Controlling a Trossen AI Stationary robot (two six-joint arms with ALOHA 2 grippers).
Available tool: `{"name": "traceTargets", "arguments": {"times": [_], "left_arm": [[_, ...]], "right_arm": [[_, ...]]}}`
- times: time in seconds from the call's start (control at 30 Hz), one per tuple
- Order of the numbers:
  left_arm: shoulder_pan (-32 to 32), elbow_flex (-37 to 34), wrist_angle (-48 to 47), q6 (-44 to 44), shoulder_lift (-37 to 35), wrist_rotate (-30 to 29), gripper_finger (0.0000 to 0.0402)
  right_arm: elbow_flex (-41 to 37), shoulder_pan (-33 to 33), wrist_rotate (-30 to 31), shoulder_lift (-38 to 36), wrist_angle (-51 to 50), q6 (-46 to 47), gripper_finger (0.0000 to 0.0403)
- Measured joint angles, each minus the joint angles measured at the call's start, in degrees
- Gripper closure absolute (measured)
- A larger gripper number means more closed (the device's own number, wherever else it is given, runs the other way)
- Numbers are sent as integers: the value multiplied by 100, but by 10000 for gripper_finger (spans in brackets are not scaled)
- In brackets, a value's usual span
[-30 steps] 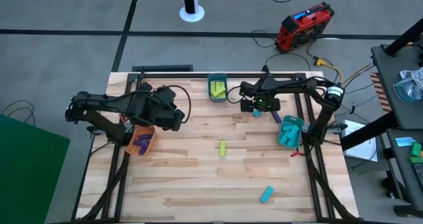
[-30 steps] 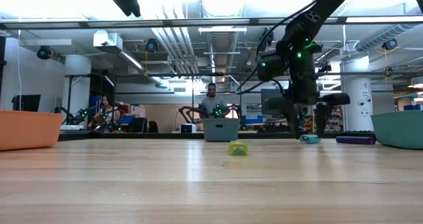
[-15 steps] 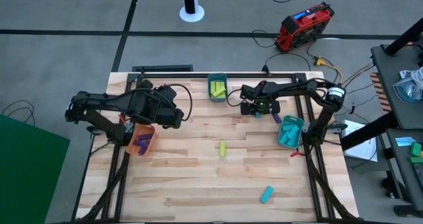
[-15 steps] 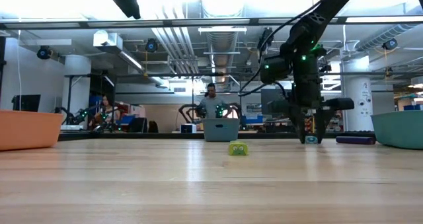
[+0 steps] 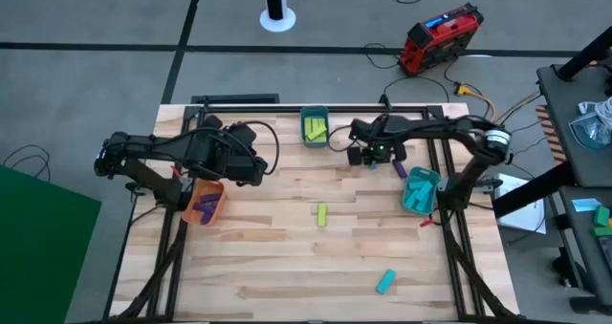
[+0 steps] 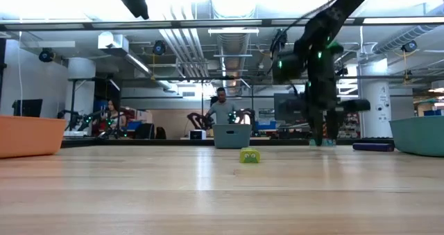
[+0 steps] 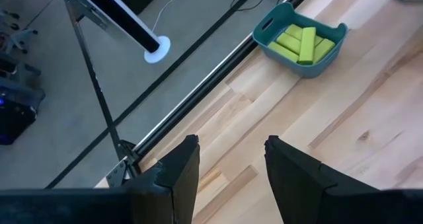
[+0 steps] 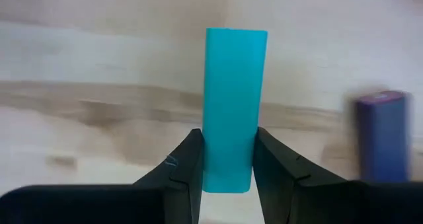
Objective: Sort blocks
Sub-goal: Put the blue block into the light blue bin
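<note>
My right gripper (image 5: 372, 158) is near the table's far edge, shut on a cyan-blue block (image 8: 234, 98). A purple block (image 5: 400, 169) lies flat just right of it. One yellow-green block (image 5: 323, 214) lies mid-table, and another cyan-blue block (image 5: 385, 282) lies near the front edge. My left gripper (image 7: 228, 164) is open and hovers above the table beside the orange bin (image 5: 206, 205), touching nothing. My right gripper pinches the cyan-blue block between its two fingers, on the block's long sides close to one end (image 8: 228, 159). The fingers come from above, pointing down, and lie across the block. The block stays level and, in the low view (image 6: 326, 142), seems just clear of the table.
A teal bin (image 5: 315, 139) at the far edge holds yellow-green blocks. Another teal bin (image 5: 427, 179) at the right holds cyan-blue blocks. The orange bin holds purple ones. Bare wood lies across the middle and the near left. People sit in the room behind the table.
My right gripper came down over the cyan-blue block with fingers apart, shut on it, then rose a little. The block came up with it off the table. The left arm kept still.
</note>
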Motion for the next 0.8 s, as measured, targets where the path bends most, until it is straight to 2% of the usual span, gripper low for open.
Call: {"name": "traceTargets", "arguments": {"times": [0.13,0.3,0.5,0.8], "left_arm": [[0,0,98,2,0,4,251],[0,0,200,1,2,10,251],[0,0,288,2,7,-10,251],[59,0,304,1,17,-29,251]], "right_arm": [[171,80,44,-525,-542,40,309],[143,317,58,-1514,-863,609,309],[-48,587,484,-2579,-1627,1413,309],[-560,1229,574,-3131,-2421,2475,309]]}}
